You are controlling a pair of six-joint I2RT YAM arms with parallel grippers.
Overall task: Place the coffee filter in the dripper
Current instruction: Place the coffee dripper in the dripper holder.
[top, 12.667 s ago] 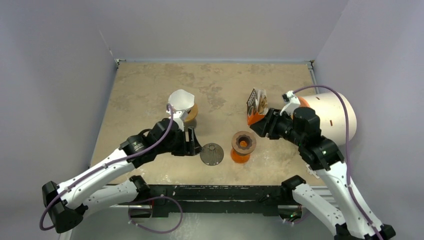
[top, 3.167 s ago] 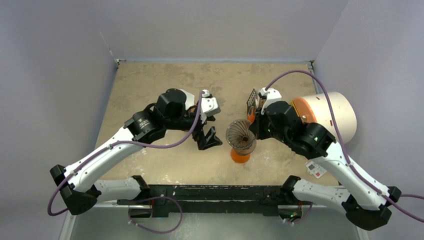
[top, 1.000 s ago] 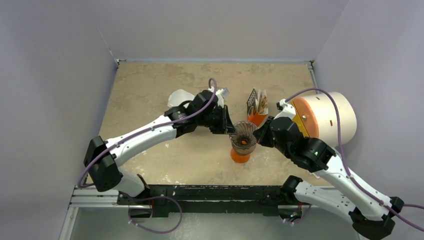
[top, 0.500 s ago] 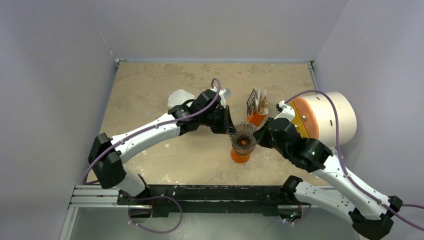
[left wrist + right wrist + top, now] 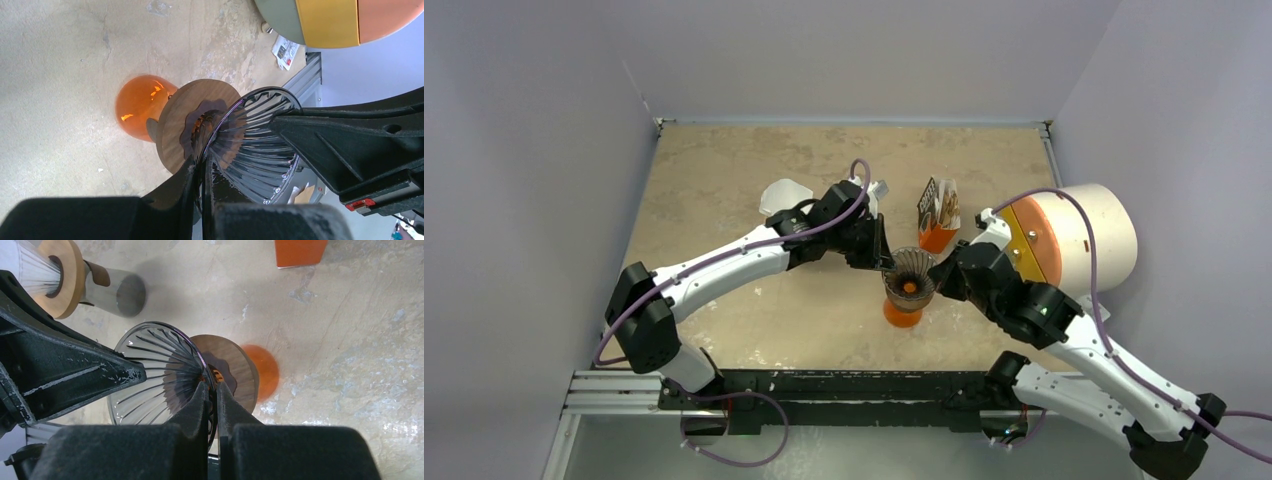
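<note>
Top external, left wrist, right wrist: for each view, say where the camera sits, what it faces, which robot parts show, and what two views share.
Top external: above and behind the arms, facing down at the table; both arms show, left tool and right tool pinching the dripper's rim.
Left wrist: on the left arm, looking along its own fingers at the dripper; right tool opposite.
Right wrist: on the right arm, likewise; left tool opposite.
Shared by wrist views: wooden collar, orange base.

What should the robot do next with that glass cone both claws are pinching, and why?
Probably open the left gripper and move it toward the white filter. It and the right gripper are shut on the glass dripper's rim, the dripper sits on its orange stand, and the filter is over on another wooden holder, untouched.
</note>
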